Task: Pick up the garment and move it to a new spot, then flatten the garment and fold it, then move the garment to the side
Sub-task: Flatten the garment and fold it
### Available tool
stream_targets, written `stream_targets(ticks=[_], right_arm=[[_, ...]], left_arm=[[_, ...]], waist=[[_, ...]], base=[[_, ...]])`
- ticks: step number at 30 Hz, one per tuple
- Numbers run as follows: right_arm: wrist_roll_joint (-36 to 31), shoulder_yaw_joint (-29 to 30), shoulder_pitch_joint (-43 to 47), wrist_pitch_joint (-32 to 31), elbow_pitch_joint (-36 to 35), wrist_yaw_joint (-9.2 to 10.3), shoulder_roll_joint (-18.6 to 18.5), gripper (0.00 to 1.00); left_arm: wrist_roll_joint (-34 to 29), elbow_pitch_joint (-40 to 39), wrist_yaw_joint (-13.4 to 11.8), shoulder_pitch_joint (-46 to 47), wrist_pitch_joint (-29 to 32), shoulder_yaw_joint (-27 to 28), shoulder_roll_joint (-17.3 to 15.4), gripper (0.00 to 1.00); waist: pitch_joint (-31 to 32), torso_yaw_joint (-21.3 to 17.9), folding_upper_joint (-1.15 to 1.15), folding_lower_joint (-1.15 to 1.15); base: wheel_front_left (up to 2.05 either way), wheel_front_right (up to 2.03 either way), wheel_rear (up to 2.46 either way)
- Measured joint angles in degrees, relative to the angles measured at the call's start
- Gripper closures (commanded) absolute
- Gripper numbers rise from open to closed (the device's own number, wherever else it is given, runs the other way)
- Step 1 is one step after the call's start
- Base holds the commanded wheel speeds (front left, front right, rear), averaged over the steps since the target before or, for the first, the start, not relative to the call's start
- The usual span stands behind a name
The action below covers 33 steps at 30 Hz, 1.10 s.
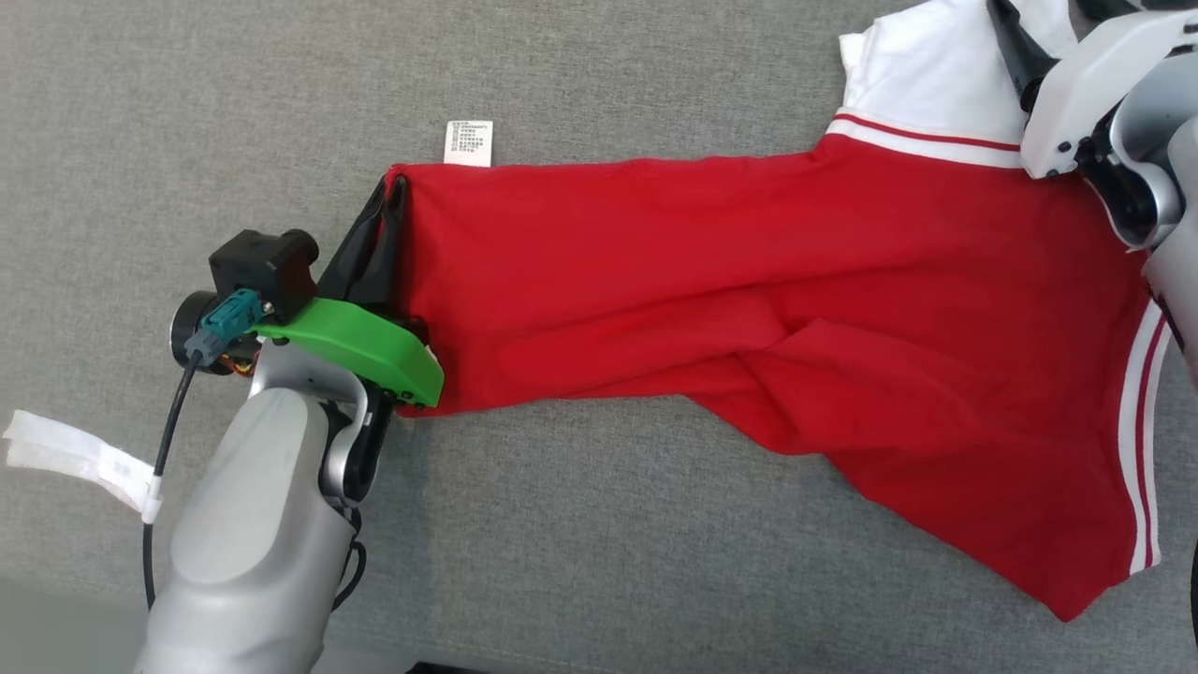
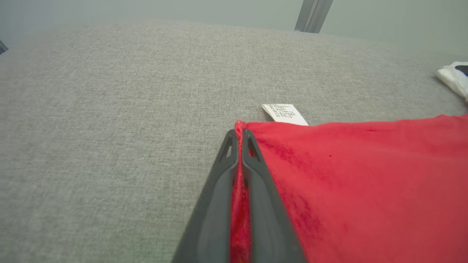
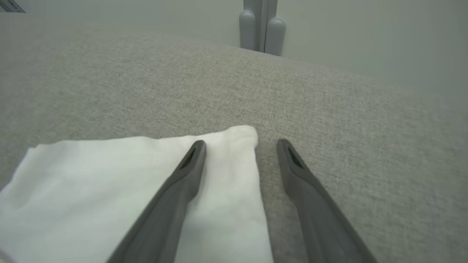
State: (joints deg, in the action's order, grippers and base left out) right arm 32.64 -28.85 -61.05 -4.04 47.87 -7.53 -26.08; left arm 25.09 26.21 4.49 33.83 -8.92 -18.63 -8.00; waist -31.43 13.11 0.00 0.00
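Tally around the garment (image 1: 749, 309)
One garment; one label (image 1: 468, 142) at its edge; two grippers, left gripper (image 1: 395, 183) and right gripper (image 3: 239, 146), at its ends.

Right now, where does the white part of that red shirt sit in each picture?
Head view: white part of the garment, top right corner.
Left wrist view: small, at the far right edge.
Right wrist view: lower left, under one finger of the right tool.
Shared landmark: the grey fabric surface.

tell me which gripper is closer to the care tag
Left. The left gripper clamps the garment beside the care tag; the right gripper is open at the far white sleeve.
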Motion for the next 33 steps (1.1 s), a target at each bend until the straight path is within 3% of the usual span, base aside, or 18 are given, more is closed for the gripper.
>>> stream_targets(ticks=[1, 2, 7, 10, 13, 17, 25, 33], right_arm=[[0.8, -0.7, -0.9, -0.8, 0.7, 0.00, 0.0, 0.57], [1.6, -1.4, -1.7, -1.0, 1.2, 0.00, -0.1, 1.00], [4.0, -3.6, -2.0, 3.4, 1.4, 0.00, -0.6, 1.00], [5.0, -4.0, -1.3, 9.8, -1.1, 0.00, -1.8, 1.00], [5.1, -3.9, 1.4, 16.2, -5.3, 0.00, -3.3, 1.00], [3.8, -0.1, 6.0, 18.7, -13.9, 0.00, -5.4, 1.00], [-6.9, 17.7, 20.5, 18.9, -41.1, -0.01, -6.3, 1.00], [-12.6, 29.4, 26.0, 7.6, -64.6, -0.01, -4.5, 1.00]], left_arm=[[0.0, 0.1, 0.0, 0.1, -0.3, -0.1, 0.0, 1.00], [0.0, 0.1, 0.1, 0.2, -0.8, -0.1, 0.1, 1.00], [-0.3, -0.5, -0.1, 0.3, -3.4, 0.3, -0.2, 1.00], [-0.9, -2.5, -0.8, 0.3, -4.7, 1.2, -0.8, 1.00], [-1.8, -5.8, -1.8, 0.1, -5.4, 2.5, -2.4, 1.00], [-3.4, -11.5, -3.4, -1.5, -5.8, 4.4, -4.4, 1.00], [-5.1, -27.9, -7.0, -6.0, -4.4, 8.1, -9.4, 1.00], [-7.0, -43.8, -9.0, -5.3, 2.0, 10.2, -13.8, 1.00]], waist=[[-0.1, 0.3, 0.00, 0.00], [-0.1, 0.5, 0.00, 0.00], [0.7, 0.2, 0.00, 0.00], [1.9, -0.6, 0.00, 0.00], [3.5, -1.7, 0.00, 0.00], [6.0, -3.4, 0.00, 0.00], [12.6, -8.0, 0.00, 0.00], [19.6, -12.0, 0.00, 0.00]], base=[[0.00, 0.00, 0.00], [0.00, 0.00, 0.00], [0.00, 0.00, 0.00], [0.00, 0.00, 0.00], [0.00, 0.00, 0.00], [0.00, 0.00, 0.00], [0.00, 0.00, 0.00], [0.00, 0.00, 0.00]])
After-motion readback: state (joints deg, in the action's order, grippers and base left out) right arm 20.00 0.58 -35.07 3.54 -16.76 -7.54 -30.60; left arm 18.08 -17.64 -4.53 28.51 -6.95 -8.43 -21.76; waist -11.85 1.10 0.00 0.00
